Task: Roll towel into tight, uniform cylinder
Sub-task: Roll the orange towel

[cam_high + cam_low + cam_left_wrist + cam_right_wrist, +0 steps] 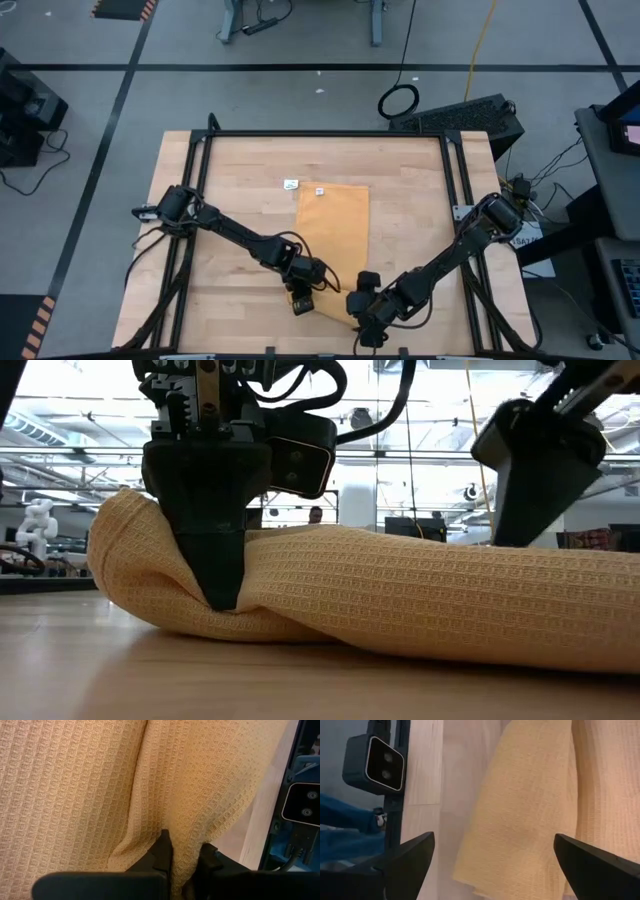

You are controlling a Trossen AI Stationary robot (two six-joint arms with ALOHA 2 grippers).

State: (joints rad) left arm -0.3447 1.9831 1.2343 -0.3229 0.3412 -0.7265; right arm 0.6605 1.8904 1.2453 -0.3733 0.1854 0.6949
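Pale wood table (240,250), grey floor (90,100), left hand (301,303) pinching towel (335,225), right hand (366,322) wide

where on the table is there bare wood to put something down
Free: the wooden table left of the mustard-yellow cloth towel, up to the black frame rail, and the patch to the towel's right. Crowded: the near edge, where the left gripper pinches the towel's end beside the open right gripper.
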